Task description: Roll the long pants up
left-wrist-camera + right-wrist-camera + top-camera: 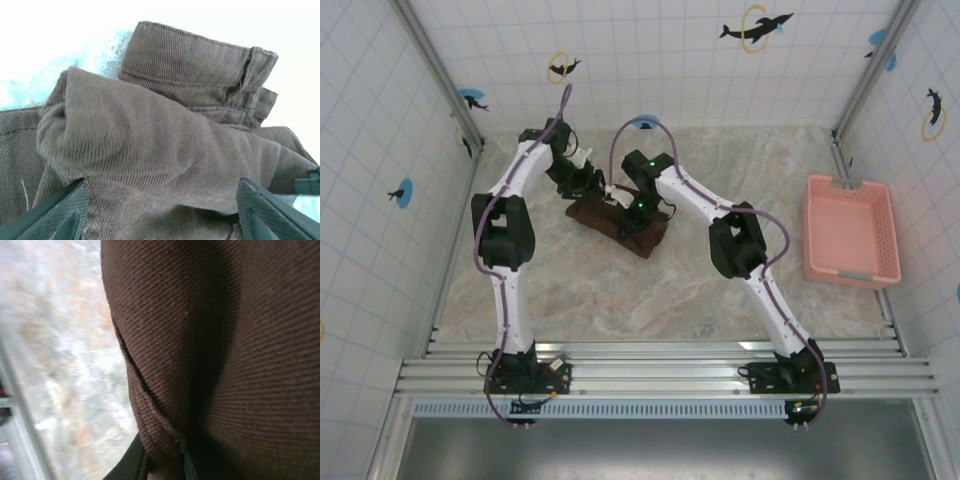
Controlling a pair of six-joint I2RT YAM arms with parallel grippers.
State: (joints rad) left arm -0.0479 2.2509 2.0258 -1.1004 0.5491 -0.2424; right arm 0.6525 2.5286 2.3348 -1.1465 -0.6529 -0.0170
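Off right, pink basket (812, 225) well apart from bunched long pants (645, 240).

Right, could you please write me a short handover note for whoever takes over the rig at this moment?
Left gripper: open, jaws on either side of the bundle, gripping nothing.
Right gripper: shut on a fold of the long pants.
Pants: bunched into a compact bundle at the far middle of the table. The pink basket stands apart on the right.
Done: most of the length looks gathered up.
Left: the roll looks loose, with the waistband sticking out, so it probably needs tightening and finishing.
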